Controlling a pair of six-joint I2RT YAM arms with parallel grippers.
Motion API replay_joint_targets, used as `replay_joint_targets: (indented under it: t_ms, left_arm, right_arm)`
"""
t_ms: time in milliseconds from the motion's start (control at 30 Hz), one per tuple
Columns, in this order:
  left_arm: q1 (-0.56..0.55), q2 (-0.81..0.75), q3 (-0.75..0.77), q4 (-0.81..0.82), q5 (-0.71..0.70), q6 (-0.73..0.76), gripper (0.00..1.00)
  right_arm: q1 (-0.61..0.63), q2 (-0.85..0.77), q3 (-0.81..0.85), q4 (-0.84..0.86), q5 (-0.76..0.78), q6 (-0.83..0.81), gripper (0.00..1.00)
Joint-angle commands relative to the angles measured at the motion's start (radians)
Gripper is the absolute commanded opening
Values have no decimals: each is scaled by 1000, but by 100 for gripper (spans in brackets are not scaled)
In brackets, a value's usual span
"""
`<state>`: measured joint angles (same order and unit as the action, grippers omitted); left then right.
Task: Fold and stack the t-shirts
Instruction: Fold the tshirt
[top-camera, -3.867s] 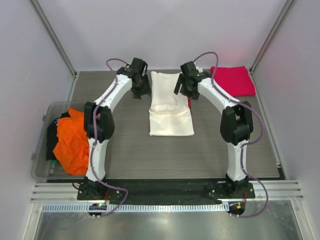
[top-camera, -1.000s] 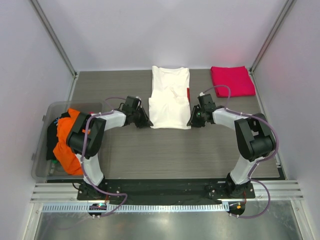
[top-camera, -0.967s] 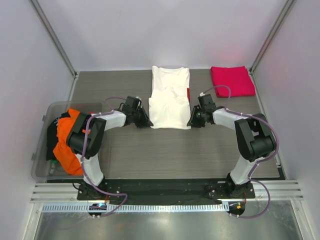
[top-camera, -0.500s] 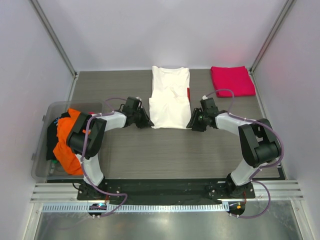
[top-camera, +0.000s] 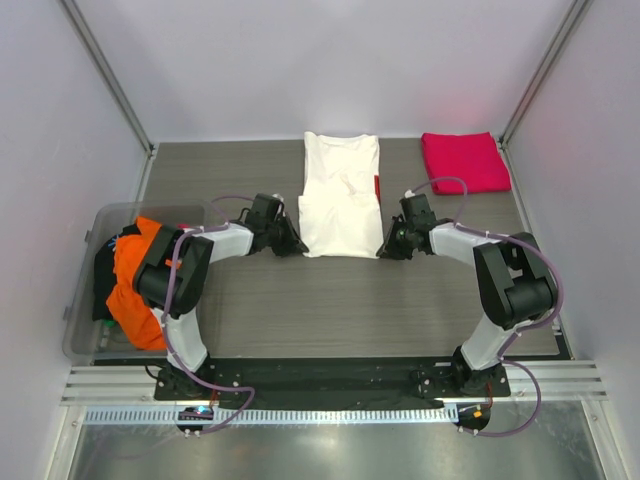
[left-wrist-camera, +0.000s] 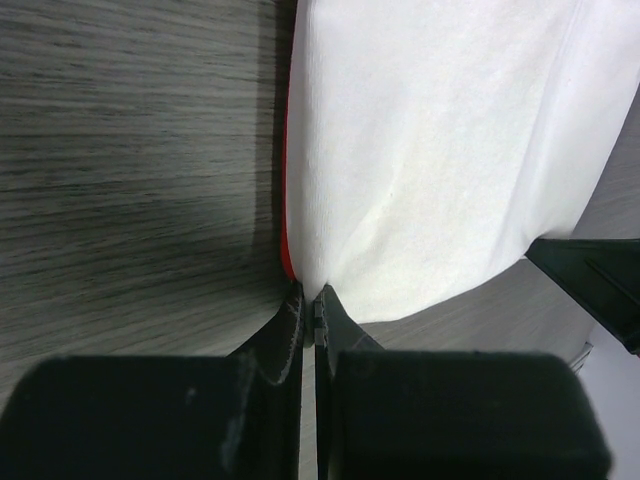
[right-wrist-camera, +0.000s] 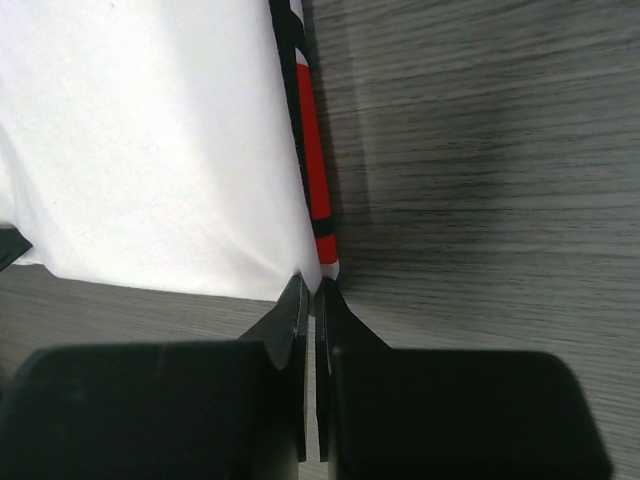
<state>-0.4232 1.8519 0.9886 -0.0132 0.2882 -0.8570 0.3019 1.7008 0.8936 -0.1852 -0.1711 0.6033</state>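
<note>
Pinch on both near corners of white t-shirt (top-camera: 340, 195).
Nearest, at the left, the clear bin (top-camera: 82, 335) holds the orange t-shirt (top-camera: 140, 285) and a dark t-shirt (top-camera: 104, 275). On the table (top-camera: 350, 310), the left gripper (top-camera: 291, 246) and the right gripper (top-camera: 384, 250) are each closed tight on one near corner of the white t-shirt, which lies flat in the middle. A few seconds earlier both grippers were near its middle. A red strip shows along its right edge. The folded pink-red t-shirt (top-camera: 462, 162) lies unmoved in the far right corner.
</note>
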Motion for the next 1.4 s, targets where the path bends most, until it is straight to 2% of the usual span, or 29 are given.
replay_joint_targets:
  t_ms: [0,333,600,733,867,967,1133,1267,1333,1367]
  left_arm:
    - [-9,-5,-27,-70,-26,21,0]
    - [-64,-246,-140,-209,-93,-14,0]
    - [-282,-496,-266,-343,-211,-125,0]
    - [-399,-685,-303,-465,-274,-195,0]
    - [-469,-834,-307,-588,-339,-250,0]
    - [-480,-928,-292,-677,-345,-267,0]
    - [-482,-970,-162,-816,-434,-226,0]
    - [-473,-913,-39,-880,-520,-168,0]
    - [-451,-861,28,-896,-532,-127,0]
    - [-442,-841,50,-898,-532,-116,0]
  right_arm:
    - [0,14,-30,-40,22,-20,1]
    - [5,-260,-131,-138,-50,-13,1]
    - [37,-571,-240,-359,-67,16,1]
    - [60,-784,-280,-494,-70,70,1]
    - [109,-929,-295,-589,-56,150,1]
    - [198,-995,-274,-648,8,237,1]
    - [244,-989,-133,-701,122,253,1]
    - [243,-862,49,-724,222,182,1]
    - [244,-762,131,-732,269,144,1]
    - [243,-762,155,-734,283,133,1]
